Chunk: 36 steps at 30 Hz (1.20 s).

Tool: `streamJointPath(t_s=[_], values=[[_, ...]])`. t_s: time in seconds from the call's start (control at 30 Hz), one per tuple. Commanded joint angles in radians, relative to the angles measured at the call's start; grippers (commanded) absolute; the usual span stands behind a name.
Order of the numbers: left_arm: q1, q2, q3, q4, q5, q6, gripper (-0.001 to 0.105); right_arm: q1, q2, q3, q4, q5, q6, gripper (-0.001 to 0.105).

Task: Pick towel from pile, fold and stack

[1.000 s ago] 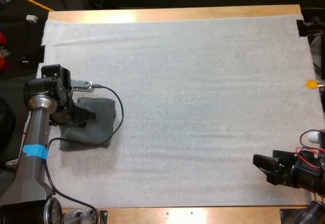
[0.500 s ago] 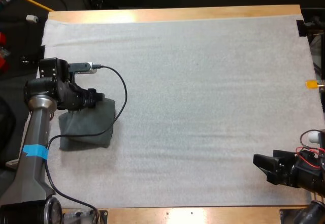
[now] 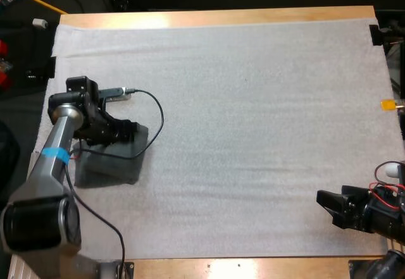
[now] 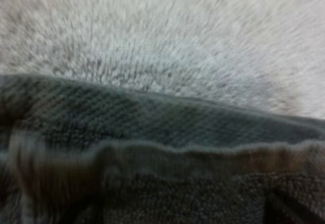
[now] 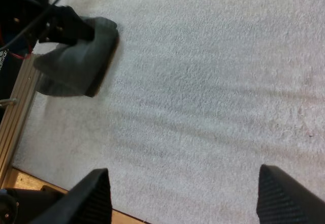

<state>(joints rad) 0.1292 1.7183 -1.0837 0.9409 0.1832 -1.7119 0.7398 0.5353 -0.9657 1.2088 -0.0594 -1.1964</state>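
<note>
A folded dark grey-green towel (image 3: 109, 162) lies flat at the left side of the white mat (image 3: 253, 102). My left gripper (image 3: 128, 130) sits low at the towel's far right corner, touching or just above it. Close under the left wrist camera, the towel's layered edges (image 4: 152, 132) meet the mat. Far off at the near right of the mat, my right gripper (image 3: 324, 202) is open and holds nothing. From the right wrist, its two fingertips (image 5: 96, 188) stand wide apart over bare mat, with the towel (image 5: 76, 64) and the left gripper (image 5: 66, 23) in the distance.
The wooden table edge (image 3: 221, 16) runs along the far side, and another strip runs along the near side. The mat's left edge lies just beyond the towel.
My left gripper has moved from over the towel's middle to its far right corner, and the left arm has swung and turned. The right arm has not moved.
</note>
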Motion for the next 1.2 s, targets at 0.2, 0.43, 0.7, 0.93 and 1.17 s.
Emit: streamJointPath(t_s=[0.2,0.43,0.7,0.93,1.17], values=[[-0.001,0.034,-0.004,0.043,0.000,-0.007,0.064,0.000,-0.003,-0.003,-0.008,0.004,-0.012,0.059],[-0.001,-0.073,-0.008,0.049,-0.006,-0.007,0.064,0.000,-0.003,-0.003,-0.008,0.004,-0.012,0.059],[-0.001,-0.287,-0.008,0.114,-0.053,0.008,0.064,0.000,-0.003,-0.003,-0.008,-0.006,-0.012,0.059],[-0.001,-0.456,-0.002,0.205,-0.060,0.013,0.064,0.000,-0.003,-0.003,-0.008,-0.013,-0.012,0.059],[-0.001,-0.479,0.090,0.192,-0.060,0.016,0.064,0.000,-0.003,-0.003,-0.055,-0.127,-0.012,0.059]])
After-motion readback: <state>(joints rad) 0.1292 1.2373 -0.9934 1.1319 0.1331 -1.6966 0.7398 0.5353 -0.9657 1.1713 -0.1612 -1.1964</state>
